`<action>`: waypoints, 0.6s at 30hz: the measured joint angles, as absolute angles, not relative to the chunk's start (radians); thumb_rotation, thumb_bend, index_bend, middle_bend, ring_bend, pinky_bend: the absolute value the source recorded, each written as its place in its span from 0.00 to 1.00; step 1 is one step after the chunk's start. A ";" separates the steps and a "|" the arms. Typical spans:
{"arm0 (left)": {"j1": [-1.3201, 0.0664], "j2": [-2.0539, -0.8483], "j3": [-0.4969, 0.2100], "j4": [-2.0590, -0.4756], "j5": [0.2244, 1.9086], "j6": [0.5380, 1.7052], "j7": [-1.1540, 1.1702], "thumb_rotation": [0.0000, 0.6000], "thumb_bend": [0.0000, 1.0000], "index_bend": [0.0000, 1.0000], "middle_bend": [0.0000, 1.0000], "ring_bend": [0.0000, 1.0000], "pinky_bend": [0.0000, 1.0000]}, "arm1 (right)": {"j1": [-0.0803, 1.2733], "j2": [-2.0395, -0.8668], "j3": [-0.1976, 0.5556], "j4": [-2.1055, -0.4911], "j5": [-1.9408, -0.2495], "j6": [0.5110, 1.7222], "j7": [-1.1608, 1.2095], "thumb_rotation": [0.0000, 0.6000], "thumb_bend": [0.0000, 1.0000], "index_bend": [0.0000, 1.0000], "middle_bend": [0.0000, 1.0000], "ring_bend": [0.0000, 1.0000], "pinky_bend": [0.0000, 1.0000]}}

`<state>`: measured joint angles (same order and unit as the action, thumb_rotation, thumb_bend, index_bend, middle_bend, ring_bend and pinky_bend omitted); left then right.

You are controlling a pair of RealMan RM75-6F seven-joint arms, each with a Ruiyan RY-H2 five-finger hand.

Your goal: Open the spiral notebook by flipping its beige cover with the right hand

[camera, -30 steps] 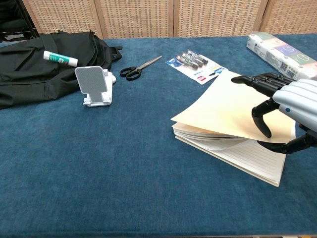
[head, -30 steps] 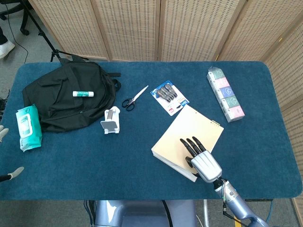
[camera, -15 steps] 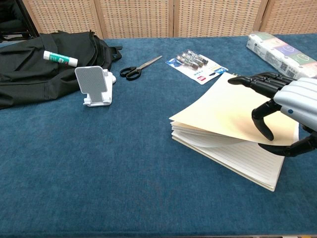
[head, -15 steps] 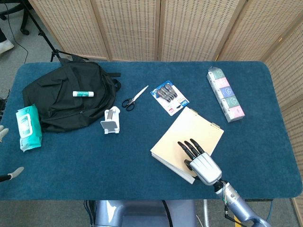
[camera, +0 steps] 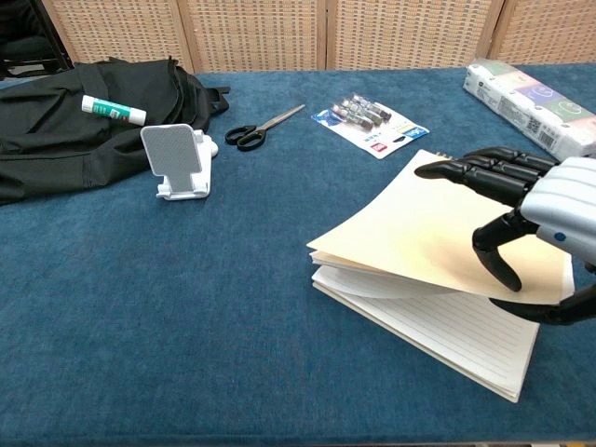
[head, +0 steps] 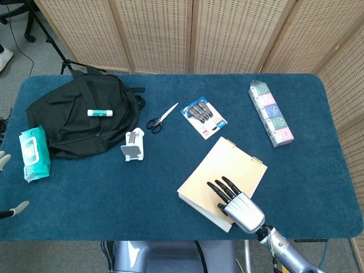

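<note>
The spiral notebook [head: 219, 170] lies at the front right of the blue table, its spiral edge to the far right. Its beige cover [camera: 419, 233] is raised at a slant, with a page curling just under it, and lined paper [camera: 447, 340] shows below. My right hand [head: 239, 205] grips the cover's near right edge, fingers [camera: 475, 169] spread on top and another dark digit underneath. Of my left hand [head: 4, 160], only pale fingertips show at the far left edge of the head view, spread apart and holding nothing.
A black backpack [head: 79, 119] with a glue stick [head: 100, 112] on it fills the back left, with a wipes pack [head: 33, 152] beside it. A white phone stand [head: 133, 145], scissors [head: 161, 118], a pen pack [head: 203, 118] and a tissue pack [head: 271, 112] lie behind the notebook.
My right hand has moved left and nearer with the cover in its grip. The notebook has slid a little left, and more lined paper shows under the cover.
</note>
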<state>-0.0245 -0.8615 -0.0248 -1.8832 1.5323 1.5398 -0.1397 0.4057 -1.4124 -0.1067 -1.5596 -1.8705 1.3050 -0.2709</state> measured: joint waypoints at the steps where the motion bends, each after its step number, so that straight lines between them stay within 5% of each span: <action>1: -0.025 -0.862 -0.025 -1.883 1.532 1.539 -0.140 1.00 0.00 0.00 0.00 0.00 0.00 | 0.407 -1.409 -0.110 -1.563 -1.878 1.305 -0.274 1.00 1.00 0.67 0.03 0.00 0.00; 18: -0.024 -0.865 -0.024 -1.886 1.531 1.540 -0.128 1.00 0.00 0.00 0.00 0.00 0.00 | 0.423 -1.363 -0.163 -1.613 -1.987 1.289 -0.317 1.00 1.00 0.67 0.03 0.00 0.00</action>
